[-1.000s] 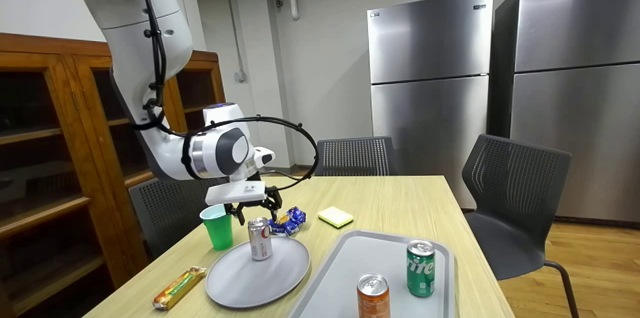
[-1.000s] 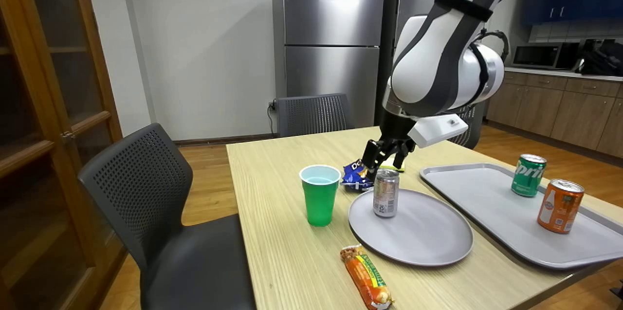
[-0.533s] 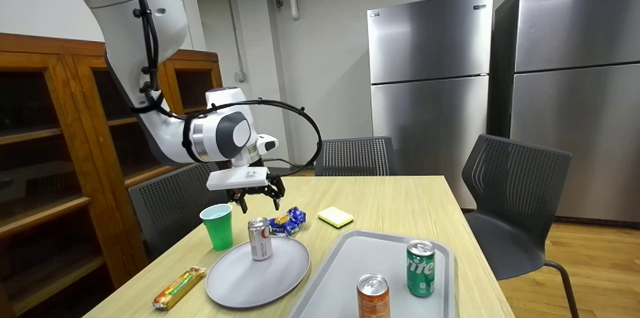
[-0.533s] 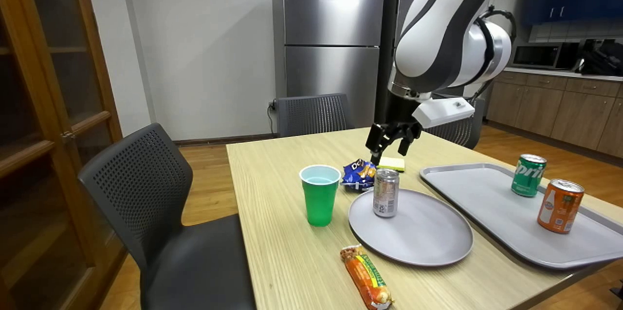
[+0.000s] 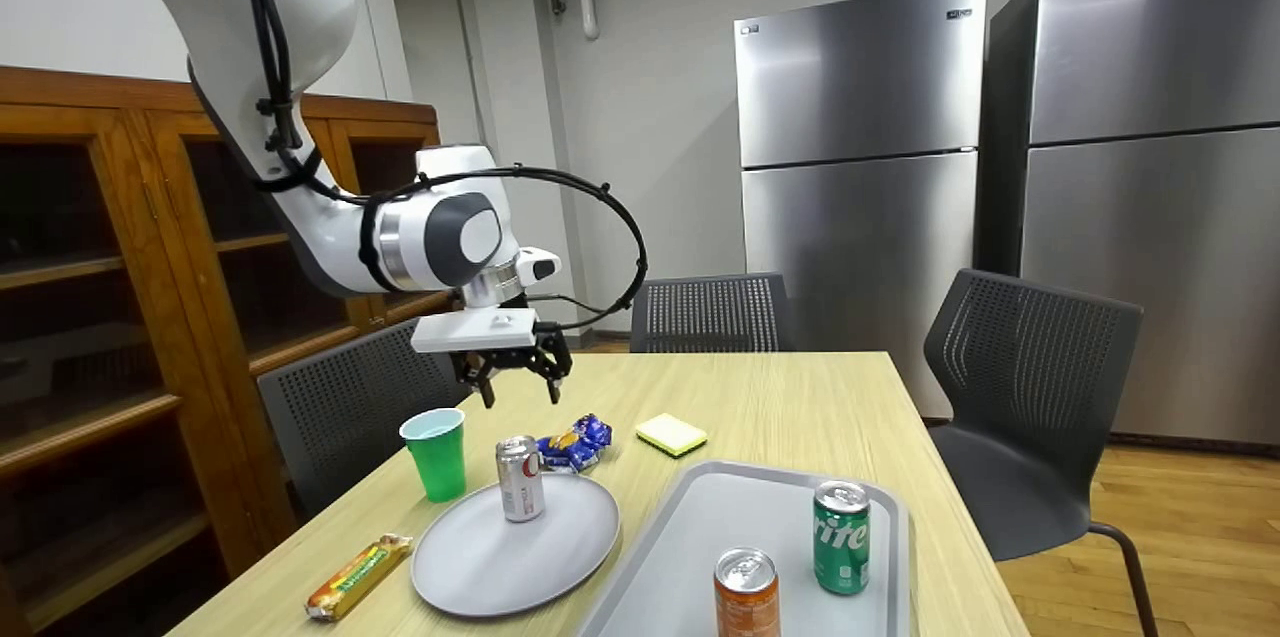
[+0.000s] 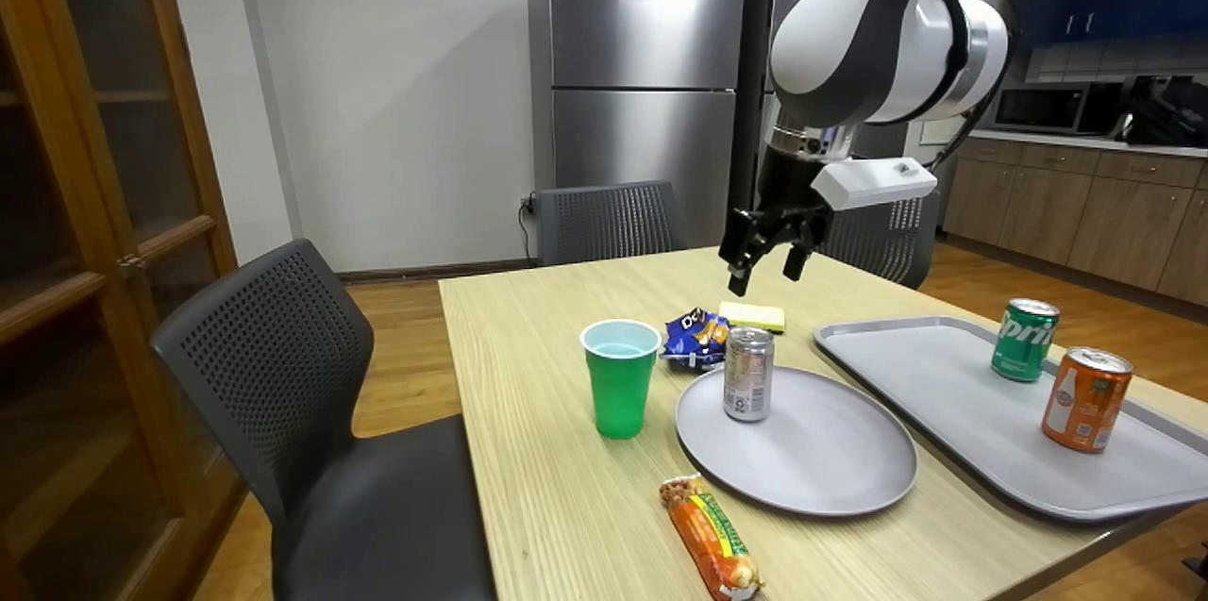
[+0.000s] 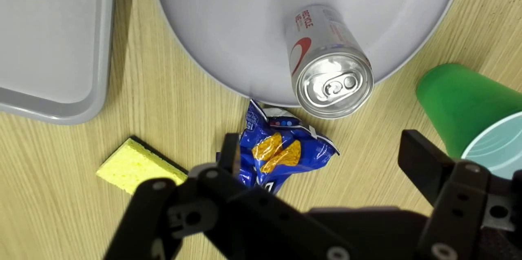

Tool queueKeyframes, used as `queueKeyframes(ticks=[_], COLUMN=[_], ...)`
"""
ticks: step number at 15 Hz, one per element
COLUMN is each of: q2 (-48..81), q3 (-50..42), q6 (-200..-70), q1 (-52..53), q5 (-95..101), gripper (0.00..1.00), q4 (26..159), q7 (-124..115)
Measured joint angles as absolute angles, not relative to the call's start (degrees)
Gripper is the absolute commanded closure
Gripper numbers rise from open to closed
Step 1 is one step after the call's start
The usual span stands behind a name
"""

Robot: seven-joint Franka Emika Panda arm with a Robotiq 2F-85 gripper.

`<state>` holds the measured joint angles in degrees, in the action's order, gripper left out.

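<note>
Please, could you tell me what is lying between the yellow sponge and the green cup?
A blue snack bag lies between the yellow sponge and the green cup; the wrist view shows this clearly.

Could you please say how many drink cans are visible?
3: a silver metal can on the round grey plate; a green metal can and an orange metal can on the rectangular grey tray.
</note>
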<state>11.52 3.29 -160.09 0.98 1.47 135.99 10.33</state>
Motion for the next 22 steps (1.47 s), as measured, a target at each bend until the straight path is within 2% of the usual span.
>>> queueKeyframes(ticks=[8, 22], q2=[11.75, 11.69], q3=[2.64, -4.2], q6=[-160.11, -160.05], q1=[0.94, -1.47], q5=[1.49, 1.57], gripper=[0.0, 0.0], q4=[136.1, 135.11], q7=[10.0, 7.74])
